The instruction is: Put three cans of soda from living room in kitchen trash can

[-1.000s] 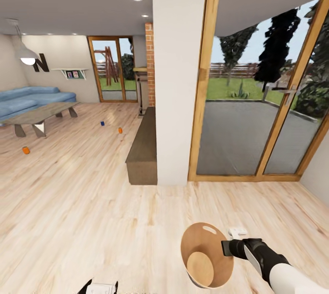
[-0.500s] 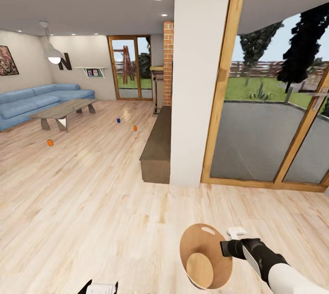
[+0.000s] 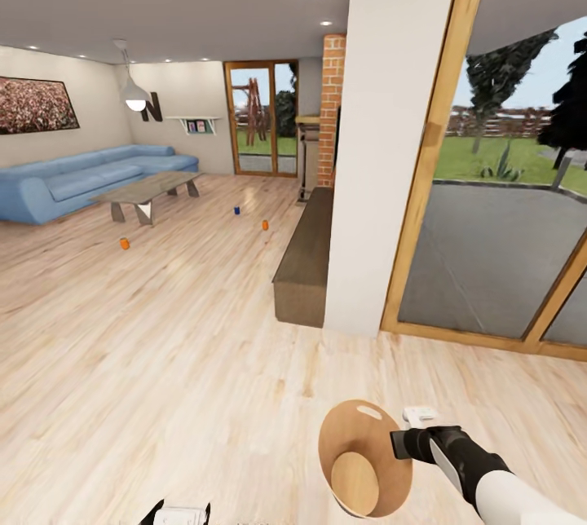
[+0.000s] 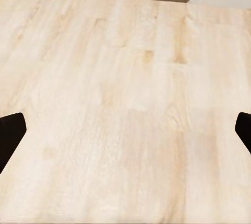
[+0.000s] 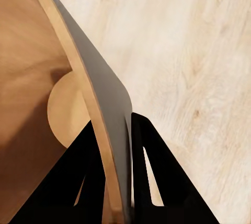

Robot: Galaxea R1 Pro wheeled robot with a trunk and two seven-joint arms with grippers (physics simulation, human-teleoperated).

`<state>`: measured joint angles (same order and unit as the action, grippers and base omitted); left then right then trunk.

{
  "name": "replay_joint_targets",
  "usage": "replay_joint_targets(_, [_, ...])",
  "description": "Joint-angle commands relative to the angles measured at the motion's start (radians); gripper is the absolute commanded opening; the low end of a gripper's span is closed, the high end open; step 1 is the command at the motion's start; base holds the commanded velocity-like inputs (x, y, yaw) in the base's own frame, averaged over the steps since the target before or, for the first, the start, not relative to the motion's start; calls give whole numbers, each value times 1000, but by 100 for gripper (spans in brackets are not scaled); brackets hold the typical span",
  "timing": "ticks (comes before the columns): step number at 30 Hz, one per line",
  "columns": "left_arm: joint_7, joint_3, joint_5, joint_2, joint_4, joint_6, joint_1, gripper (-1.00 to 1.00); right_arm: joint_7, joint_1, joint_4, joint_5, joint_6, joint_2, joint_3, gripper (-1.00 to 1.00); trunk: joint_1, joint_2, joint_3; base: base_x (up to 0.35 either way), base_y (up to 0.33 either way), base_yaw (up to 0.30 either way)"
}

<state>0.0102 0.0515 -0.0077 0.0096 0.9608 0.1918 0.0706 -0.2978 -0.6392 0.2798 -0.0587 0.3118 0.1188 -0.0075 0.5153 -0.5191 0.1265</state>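
I am holding the tash can by its rim with the right gripper, fingers clamped on its wall. My left gripper is hanging spread wide above the floor. Three soda cans are lying near the grey table: two orange, one blue.

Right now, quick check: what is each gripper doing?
Left gripper: open, nothing between its fingers.
Right gripper: shut on the pail wall, one finger inside, one outside.
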Motion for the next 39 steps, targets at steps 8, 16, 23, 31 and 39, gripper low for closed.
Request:
replay_joint_targets(8, [-1,1,0,0,-1,0,0,100,-6,0,1,10,1,-1,-5,-100,-31,56,-20,0,0,219])
replay_joint_targets(16, [-1,1,0,0,-2,0,0,100,-8,0,1,10,1,-1,-6,-100,-61,112,-39,0,0,219])
replay_joint_targets(23, [-1,0,0,0,-2,0,-1,100,-15,0,3,10,0,1,-7,-100,-65,119,-38,0,0,128])
replay_joint_targets(31, [-1,0,0,0,-2,0,-2,100,-12,0,3,8,-1,3,-10,-100,-65,119,-37,0,0,17])
replay_joint_targets(39, [-2,-1,0,0,-2,-2,-2,100,-15,0,2,9,-2,4,-11,-100,-65,119,-37,0,0,2])
